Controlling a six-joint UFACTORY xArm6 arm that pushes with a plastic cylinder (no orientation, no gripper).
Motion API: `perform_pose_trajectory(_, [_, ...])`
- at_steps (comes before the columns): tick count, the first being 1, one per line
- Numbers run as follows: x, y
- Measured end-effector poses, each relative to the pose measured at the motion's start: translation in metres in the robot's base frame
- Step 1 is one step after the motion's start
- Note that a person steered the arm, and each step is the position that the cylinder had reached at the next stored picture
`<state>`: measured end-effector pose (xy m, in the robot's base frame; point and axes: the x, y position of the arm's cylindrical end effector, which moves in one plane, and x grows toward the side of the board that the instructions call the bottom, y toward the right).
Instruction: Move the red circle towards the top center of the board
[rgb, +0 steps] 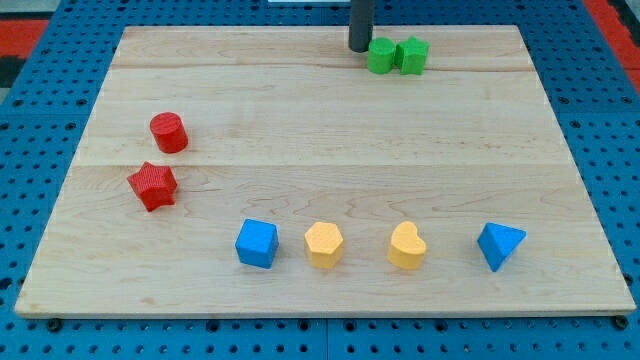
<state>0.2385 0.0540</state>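
The red circle (169, 132) stands on the wooden board (320, 120) at the view's left, a little above mid height. A red star (152, 186) lies just below it. My tip (359, 47) is at the view's top centre, far to the right of and above the red circle. The tip is right beside the left edge of a green circle-like block (381, 56), and whether they touch cannot be told.
A green star-like block (411, 55) touches the green round block on its right. Along the view's bottom stand a blue cube (256, 243), a yellow hexagon-like block (324, 245), a yellow heart (407, 246) and a blue triangle (499, 245). Blue pegboard surrounds the board.
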Motion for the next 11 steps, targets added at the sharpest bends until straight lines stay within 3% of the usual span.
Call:
perform_pose_trajectory(3, [0.149, -0.123])
perform_pose_trajectory(4, [0.170, -0.186])
perform_pose_trajectory(6, [0.194, -0.256])
perform_pose_trajectory(7, [0.176, -0.286])
perform_pose_trajectory(8, [0.165, -0.227])
perform_pose_trajectory(9, [0.181, -0.206])
perform_pose_trajectory(11, [0.121, -0.152])
